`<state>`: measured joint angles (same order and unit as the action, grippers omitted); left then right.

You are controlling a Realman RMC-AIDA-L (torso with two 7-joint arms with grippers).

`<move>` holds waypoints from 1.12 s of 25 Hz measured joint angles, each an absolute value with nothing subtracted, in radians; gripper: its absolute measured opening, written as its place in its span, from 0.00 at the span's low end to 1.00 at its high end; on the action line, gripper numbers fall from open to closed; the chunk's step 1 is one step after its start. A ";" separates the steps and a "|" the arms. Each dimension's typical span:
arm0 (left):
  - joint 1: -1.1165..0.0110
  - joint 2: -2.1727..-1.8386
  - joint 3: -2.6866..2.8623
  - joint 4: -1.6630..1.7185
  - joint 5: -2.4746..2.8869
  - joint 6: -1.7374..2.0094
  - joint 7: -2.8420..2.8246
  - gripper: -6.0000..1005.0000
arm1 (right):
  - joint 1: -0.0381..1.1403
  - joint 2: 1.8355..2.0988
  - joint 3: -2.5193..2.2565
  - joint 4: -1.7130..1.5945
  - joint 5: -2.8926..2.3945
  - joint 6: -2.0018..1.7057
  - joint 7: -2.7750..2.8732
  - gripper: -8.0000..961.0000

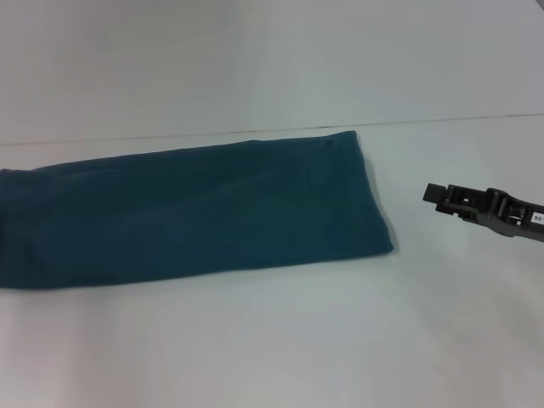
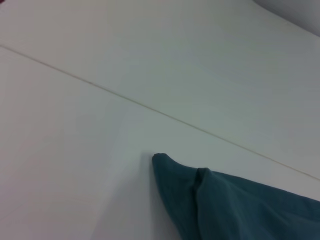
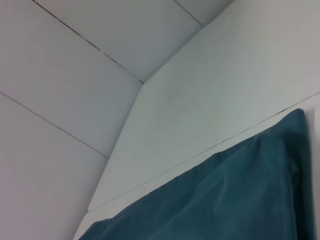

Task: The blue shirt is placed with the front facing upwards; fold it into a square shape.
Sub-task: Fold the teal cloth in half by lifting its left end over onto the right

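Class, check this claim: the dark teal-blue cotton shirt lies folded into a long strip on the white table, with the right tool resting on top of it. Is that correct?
Not quite. The right tool is beside the dark teal-blue cotton shirt, clear of it, over the white table. The head view shows this.

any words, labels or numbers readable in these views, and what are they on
No text can be read.
Right gripper: a small white sticker on its body carries dark marks, too small to read.
Blue shirt: folded into a long strip on the white table, plain teal, no print or label showing.
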<state>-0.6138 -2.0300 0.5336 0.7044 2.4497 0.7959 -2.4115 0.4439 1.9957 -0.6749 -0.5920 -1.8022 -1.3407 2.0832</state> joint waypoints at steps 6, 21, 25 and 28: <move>-0.609 -2.043 0.536 0.805 2.432 0.926 -2.451 0.08 | 0.442 1.996 -0.674 -0.592 -1.803 -1.341 2.083 0.56; -0.651 -2.073 0.620 1.040 2.430 1.154 -2.653 0.08 | 0.447 1.996 -0.673 -0.592 -1.804 -1.341 2.079 0.56; -0.668 -2.074 0.656 1.076 2.430 1.178 -2.707 0.08 | 0.447 1.996 -0.673 -0.592 -1.804 -1.341 2.078 0.56; -0.687 -2.074 0.669 1.097 2.430 1.194 -2.732 0.08 | 0.448 1.996 -0.673 -0.592 -1.804 -1.341 2.077 0.56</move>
<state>-0.6875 -2.0740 0.6694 1.0973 2.4298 1.1942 -2.7321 0.4485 1.9957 -0.6733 -0.5921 -1.8040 -1.3407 2.0774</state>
